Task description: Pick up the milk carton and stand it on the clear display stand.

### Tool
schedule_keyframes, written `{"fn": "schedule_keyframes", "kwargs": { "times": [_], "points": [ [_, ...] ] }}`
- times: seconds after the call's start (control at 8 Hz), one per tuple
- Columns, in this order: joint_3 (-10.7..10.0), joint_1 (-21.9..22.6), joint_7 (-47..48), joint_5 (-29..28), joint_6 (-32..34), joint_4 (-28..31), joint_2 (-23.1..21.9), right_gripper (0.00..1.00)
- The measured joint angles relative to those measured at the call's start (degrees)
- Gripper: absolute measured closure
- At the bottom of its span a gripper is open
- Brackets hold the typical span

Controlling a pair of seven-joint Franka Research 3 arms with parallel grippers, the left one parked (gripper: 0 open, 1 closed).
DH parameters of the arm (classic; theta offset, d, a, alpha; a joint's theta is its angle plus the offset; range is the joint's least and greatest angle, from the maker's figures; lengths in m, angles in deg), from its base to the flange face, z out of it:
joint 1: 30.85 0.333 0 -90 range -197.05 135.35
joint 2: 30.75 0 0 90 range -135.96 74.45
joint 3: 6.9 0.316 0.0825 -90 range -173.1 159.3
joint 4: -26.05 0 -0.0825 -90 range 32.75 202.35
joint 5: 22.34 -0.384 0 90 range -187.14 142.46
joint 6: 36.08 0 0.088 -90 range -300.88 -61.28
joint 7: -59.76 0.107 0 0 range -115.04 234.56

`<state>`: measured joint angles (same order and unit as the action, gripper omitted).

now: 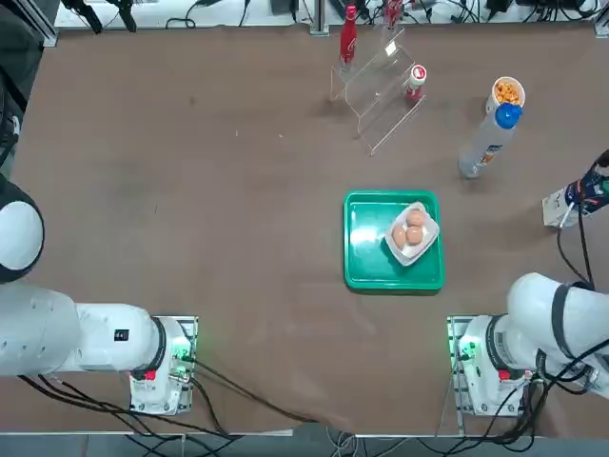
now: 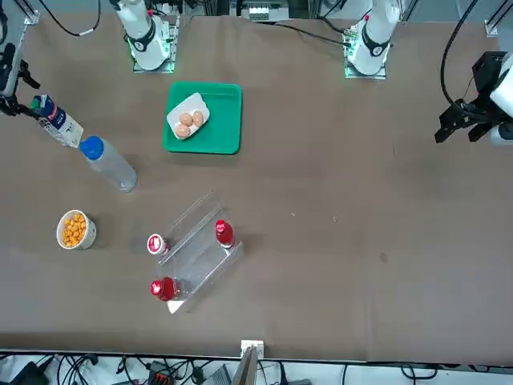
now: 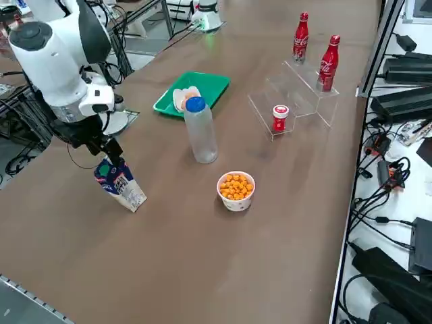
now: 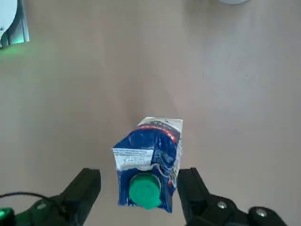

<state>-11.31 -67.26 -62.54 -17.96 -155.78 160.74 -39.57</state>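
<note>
The right pincer (image 4: pixel 136 188) stands open around the milk carton's (image 4: pixel 149 160) top, its 2 fingers flanking it, neither clearly touching.

even, bright overhead light is falling across the brown table (image 1: pixel 209 190), leaving only faint, short shadows beside objects. the clear display stand (image 1: pixel 379 90) is catching thin white glints along its bent edges. the green tray (image 1: pixel 366 248) is showing a soft sheen. in the wrist view the milk carton (image 4: pixel 149 165) is looking slightly soft, and the right gripper (image 4: pixel 138 195) fingers are blurring at the frame's edge.
</note>
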Motion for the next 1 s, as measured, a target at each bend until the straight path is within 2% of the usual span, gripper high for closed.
{"fn": "schedule_keyframes", "kwargs": {
  "times": [1.0],
  "points": [
    [0.0, -0.5, -0.1, 1.6, -8.0, 5.1, 0.4, 0.00]
  ]
}}
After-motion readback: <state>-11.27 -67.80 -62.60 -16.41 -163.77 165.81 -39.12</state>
